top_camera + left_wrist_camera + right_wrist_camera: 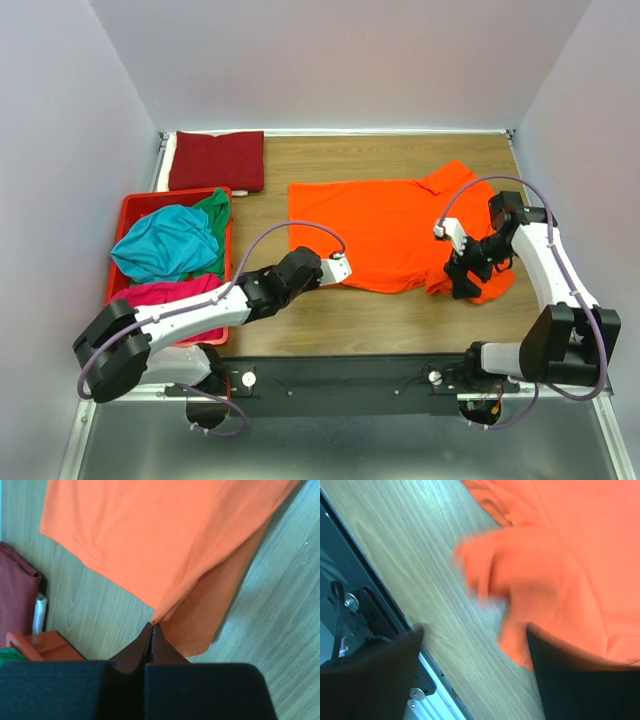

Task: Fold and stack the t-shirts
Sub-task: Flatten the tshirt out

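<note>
Left end effector (pixel 152 626) clenched on the near-left corner of the orange t-shirt (pixel 375 225); right end effector (pixel 466 285) seemingly released, jaws apart over its blurred right edge.

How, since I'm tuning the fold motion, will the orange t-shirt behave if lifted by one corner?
Probably floppy: a corner of the orange t-shirt draws to a point at the shut fingers of the left gripper. Likely light: that thin pinch seems enough. It may bunch when dragged; the cloth by the right gripper looks rumpled.
</note>
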Motion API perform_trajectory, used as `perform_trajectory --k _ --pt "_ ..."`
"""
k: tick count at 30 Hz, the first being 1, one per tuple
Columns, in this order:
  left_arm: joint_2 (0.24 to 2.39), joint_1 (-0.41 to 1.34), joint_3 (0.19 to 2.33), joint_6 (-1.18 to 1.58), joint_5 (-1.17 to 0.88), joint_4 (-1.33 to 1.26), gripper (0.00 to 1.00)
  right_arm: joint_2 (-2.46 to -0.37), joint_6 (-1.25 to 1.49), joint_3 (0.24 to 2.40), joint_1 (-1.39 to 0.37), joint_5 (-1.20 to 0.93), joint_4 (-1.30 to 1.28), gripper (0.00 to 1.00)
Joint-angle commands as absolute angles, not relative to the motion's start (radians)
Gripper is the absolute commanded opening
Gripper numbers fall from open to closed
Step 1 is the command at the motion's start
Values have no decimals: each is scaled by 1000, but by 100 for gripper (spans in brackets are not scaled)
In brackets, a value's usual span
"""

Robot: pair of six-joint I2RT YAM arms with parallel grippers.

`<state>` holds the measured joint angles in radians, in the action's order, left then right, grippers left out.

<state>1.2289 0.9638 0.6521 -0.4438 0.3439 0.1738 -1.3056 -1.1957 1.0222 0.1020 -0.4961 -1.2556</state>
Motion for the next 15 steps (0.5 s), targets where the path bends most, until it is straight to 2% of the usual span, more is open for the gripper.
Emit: perform_trajectory --k 1,3,4,6,8,9,11,14,15 --pt "1151 963 653 -425 339 164 16 -1330 -1094 1035 95 -457 -1232 100" --pt "1117 962 657 -413 345 173 27 -1324 -1042 1042 97 -453 -1145 100" --pt "1076 963 663 -408 347 175 38 -1325 -987 1054 95 -451 -1116 100" --pt "1001 963 666 -396 370 176 48 -1336 -931 1074 95 -440 -1016 100" --pt "950 960 670 -352 397 163 59 -1348 -814 1088 95 -420 -915 100" --pt "902 959 672 -335 417 135 69 -1373 -784 1095 95 -417 -814 100" --pt "864 945 673 -269 431 91 79 -1413 -709 1103 95 -436 -718 100" --pt "856 829 695 -186 310 -20 84 -1557 -608 1181 95 -494 -608 100" --pt "895 731 709 -161 225 -32 84 -1593 -585 1240 95 -489 -571 100"
